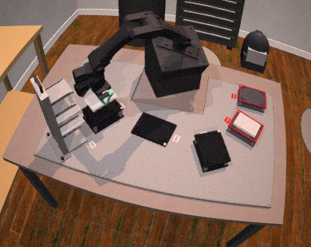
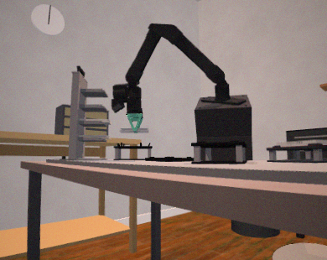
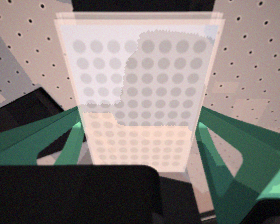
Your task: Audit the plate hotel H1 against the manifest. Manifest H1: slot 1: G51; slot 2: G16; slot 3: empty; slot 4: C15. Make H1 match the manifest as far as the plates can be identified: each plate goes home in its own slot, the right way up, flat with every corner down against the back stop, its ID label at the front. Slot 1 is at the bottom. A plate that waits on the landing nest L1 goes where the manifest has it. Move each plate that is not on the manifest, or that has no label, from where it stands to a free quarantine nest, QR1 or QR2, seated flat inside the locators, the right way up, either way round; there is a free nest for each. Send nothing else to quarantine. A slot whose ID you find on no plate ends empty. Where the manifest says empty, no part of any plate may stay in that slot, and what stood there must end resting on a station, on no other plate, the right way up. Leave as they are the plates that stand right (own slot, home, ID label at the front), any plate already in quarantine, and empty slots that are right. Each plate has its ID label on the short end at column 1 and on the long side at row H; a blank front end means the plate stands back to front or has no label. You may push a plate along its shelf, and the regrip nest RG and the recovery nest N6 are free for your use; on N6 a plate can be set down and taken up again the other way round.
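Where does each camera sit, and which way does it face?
Top: high over the table's front edge, looking down at the table; whole arm shows.
Exterior: low beside the table, level, facing the hotel and arm.
Wrist: on the hand, looking down; green fingers show.
All three share the held plate.

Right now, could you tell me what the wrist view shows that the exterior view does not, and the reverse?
Only the wrist view shows the plate's grid of round wells and the perforated mat beneath it. Only the exterior view shows the plate level and in the air above the black nest, beside the plate hotel with its shelves. Both show the green-fingered gripper shut on the plate's sides.
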You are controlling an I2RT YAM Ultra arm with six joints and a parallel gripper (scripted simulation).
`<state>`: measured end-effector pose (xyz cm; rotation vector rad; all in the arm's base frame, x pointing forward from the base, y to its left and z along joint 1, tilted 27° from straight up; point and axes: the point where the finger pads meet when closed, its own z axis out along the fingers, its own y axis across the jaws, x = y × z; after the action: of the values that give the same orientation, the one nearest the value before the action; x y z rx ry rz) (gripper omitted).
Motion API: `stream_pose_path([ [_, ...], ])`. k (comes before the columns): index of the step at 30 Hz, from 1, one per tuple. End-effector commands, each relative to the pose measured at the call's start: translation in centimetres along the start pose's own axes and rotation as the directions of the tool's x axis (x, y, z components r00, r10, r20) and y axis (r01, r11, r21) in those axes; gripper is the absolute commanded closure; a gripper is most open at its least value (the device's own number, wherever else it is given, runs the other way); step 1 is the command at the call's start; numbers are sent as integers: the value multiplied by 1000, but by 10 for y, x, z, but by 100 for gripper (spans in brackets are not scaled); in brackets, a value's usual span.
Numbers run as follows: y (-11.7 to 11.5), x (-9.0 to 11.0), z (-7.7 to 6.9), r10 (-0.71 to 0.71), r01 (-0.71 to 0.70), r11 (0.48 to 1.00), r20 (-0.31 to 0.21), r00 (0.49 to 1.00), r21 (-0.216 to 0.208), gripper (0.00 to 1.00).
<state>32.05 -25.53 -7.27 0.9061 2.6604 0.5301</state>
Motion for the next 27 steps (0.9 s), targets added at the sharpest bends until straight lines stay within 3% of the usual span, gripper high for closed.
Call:
stream_pose_path([
  [1,-3,-9,-10,1,-1,1000,32,999,4,14],
  [18,-3,-8,-13,1,-1,1000,32,999,4,14],
  [27,-3,-8,-37,1,-1,1000,32,999,4,14],
])
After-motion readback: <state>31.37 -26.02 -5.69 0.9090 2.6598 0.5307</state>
